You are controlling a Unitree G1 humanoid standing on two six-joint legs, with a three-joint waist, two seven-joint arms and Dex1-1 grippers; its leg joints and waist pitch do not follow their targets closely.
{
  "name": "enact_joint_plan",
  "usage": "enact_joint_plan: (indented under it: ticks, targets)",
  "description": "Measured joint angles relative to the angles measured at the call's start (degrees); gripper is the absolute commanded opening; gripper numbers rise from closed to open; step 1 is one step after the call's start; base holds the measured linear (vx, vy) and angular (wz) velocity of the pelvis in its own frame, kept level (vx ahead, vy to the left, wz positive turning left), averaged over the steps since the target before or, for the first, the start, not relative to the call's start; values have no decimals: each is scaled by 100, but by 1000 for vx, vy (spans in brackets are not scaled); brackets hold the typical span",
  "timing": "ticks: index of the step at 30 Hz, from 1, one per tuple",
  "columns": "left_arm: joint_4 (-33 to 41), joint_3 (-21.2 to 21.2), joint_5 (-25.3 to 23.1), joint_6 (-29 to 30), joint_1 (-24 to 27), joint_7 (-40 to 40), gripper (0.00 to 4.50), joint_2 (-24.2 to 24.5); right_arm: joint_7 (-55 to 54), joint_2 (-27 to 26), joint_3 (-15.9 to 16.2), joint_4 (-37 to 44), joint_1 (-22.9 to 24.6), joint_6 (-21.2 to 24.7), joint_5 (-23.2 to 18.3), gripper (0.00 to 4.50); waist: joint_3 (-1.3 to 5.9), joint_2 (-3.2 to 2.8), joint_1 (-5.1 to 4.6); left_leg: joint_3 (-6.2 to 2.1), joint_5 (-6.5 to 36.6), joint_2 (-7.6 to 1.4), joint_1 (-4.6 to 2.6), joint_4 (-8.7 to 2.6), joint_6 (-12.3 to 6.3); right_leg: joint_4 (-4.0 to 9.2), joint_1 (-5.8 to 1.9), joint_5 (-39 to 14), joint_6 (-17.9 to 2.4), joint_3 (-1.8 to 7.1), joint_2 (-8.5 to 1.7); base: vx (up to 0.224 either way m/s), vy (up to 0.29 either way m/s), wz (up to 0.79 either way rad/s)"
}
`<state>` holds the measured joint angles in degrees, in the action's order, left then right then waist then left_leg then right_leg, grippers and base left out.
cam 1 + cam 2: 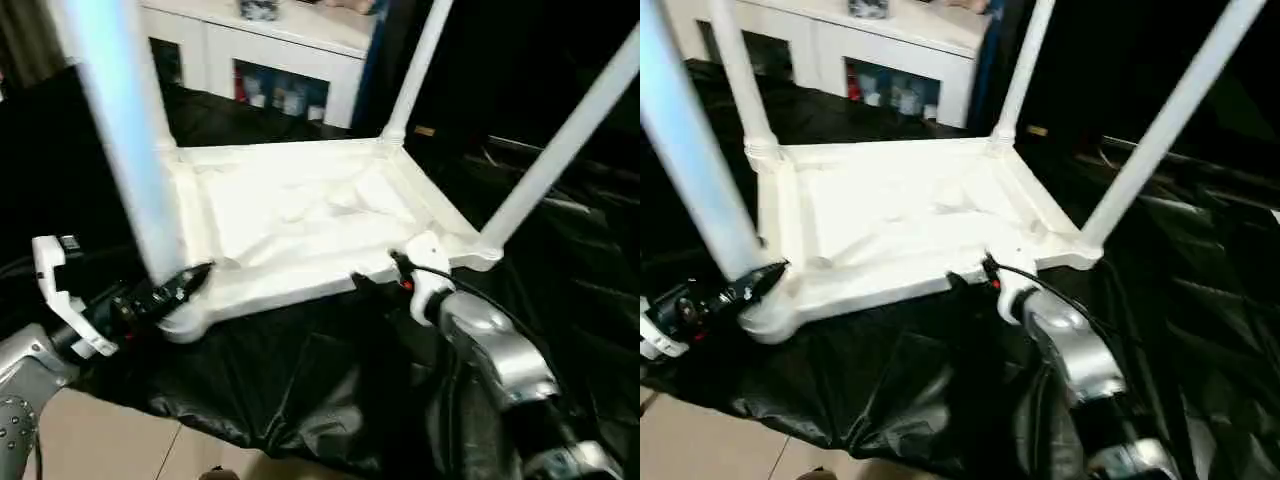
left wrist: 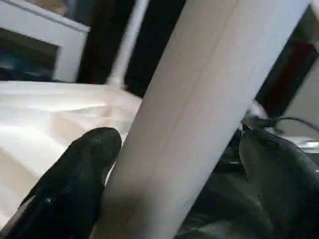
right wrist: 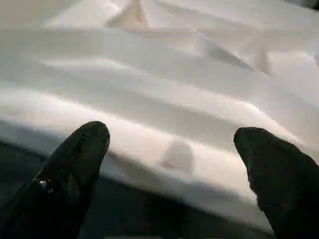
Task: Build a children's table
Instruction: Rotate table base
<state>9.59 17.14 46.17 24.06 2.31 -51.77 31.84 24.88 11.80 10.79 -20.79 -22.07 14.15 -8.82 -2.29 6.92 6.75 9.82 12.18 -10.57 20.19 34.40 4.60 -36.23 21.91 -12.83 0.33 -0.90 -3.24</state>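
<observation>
the left claw (image 2: 174,169) stands wide, its two black fingers (image 2: 75,184) set either side of the base of the near-left leg (image 1: 120,130) of the children's table (image 1: 300,210), holding nothing tight: in the left wrist view one fingertip lies just beside the leg and the other is apart from it on the far side. in the left eye view this claw (image 1: 190,283) points at the corner socket (image 1: 185,320) where that leg stands upright.

the right claw (image 3: 172,164) is also wide, its fingers (image 3: 279,164) spread in front of the table's near rim (image 3: 164,114), near it; whether they touch it cannot be told. in the left eye view the right claw (image 1: 380,275) sits at the near edge of the top, just beside the near-right corner, with the silver forearm (image 1: 490,350) trailing back from it.

outward from both claws, the table lies upside down on a counter covered in black sheeting (image 1: 300,390). its rimmed underside faces up and legs rise from the corners: the far-right leg (image 1: 415,70) beyond the right claw, the near-right leg (image 1: 560,140) leaning off to that claw's outer side, and the far-left leg (image 1: 740,80) beyond the left claw.

beyond the table stands a white cabinet (image 1: 270,50) with glass doors. pale floor tiles (image 1: 100,440) show below the left forearm.
</observation>
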Motion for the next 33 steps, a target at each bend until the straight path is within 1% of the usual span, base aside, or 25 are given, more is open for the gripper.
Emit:
enact_joint_plan:
  ticks: [3,4,5,7,9,14,16,19,20,23,25,26,29,31,33]
  targets:
    - [217,-135,102,126,-9,-38,446,15,71,-230,44,-423,-171,-245,5,450,-5,34,-7,1,0,0,1,1,0,2,0,0,0,0,-1,0,0,0]
    - [308,-205,137,196,-25,-35,446,-13,116,-302,88,-588,-238,-352,23,450,-5,60,-13,1,0,0,0,2,0,2,-1,0,0,1,0,0,0,0]
    - [374,-274,149,243,-59,-32,446,-64,156,-363,99,-748,-302,-432,52,450,-7,73,-15,2,0,0,1,2,1,2,-1,0,0,1,0,0,0,0]
    - [562,-473,194,363,-112,-23,446,-168,232,-471,129,-964,-393,-611,82,450,-14,89,-16,2,-2,-2,0,1,3,1,-1,0,0,0,-1,0,0,0]
    - [690,-666,268,468,-145,-25,446,-241,308,-507,183,-1098,-460,-691,130,450,-25,113,-14,2,-8,-3,0,1,14,0,-1,0,0,0,0,0,0,0]
    - [831,-1034,287,597,-191,-21,446,-354,412,-566,202,-1182,-450,-935,171,450,-35,136,-14,3,-17,-6,0,2,28,0,-2,3,3,-1,0,0,0,0]
    - [806,-1086,83,470,-258,62,446,-445,284,-567,65,-1142,-433,-1084,163,450,-37,137,-5,3,-17,-7,1,2,27,-1,-3,8,8,-1,0,0,0,0]
    - [648,-1104,-268,202,-443,283,446,-577,-308,-455,-243,-1118,-445,-1421,239,450,-47,122,21,4,-22,-10,-1,2,35,-3,-7,16,9,-2,0,0,0,0]
    - [567,-1102,-339,149,-522,346,446,-579,-615,-345,-407,-1170,-464,-1508,294,450,-46,124,31,4,-27,-10,-2,2,44,-3,-9,21,10,-1,0,0,0,0]
    - [470,-1109,-481,-7,-600,387,446,-580,-1346,-39,-825,-1543,-484,-1590,425,450,-44,126,24,4,-29,-9,-5,3,47,-3,-10,29,12,-1,0,0,0,0]
    - [395,-1125,-584,-82,-702,386,446,-579,-1715,192,-931,-1853,-486,-1584,557,450,-41,130,32,5,-30,-9,-5,3,50,-4,-10,35,12,-1,0,0,0,0]
    - [311,-1130,-667,-155,-776,391,446,-587,-1896,284,-973,-2010,-489,-1578,648,450,-47,120,25,5,-31,-9,-4,3,51,-3,-8,43,11,-1,0,0,0,0]
    - [167,-1202,-841,-246,-968,381,446,-613,-2132,298,-1007,-2352,-505,-1534,744,450,-76,61,-29,4,-32,-10,-3,4,52,-4,-4,51,15,-1,0,0,0,0]
    - [136,-1304,-892,-257,-1008,320,446,-612,-2192,284,-1010,-2592,-680,-1565,744,450,-77,8,-42,5,-32,-9,-7,4,52,-7,-4,63,-2,1,0,0,0,0]
    - [133,-1404,-907,-257,-1026,263,446,-613,-2200,276,-1028,-2748,-783,-1582,743,450,-84,-16,-47,4,-32,-12,-7,4,52,-10,-3,64,-4,-1,2,0,0,0]
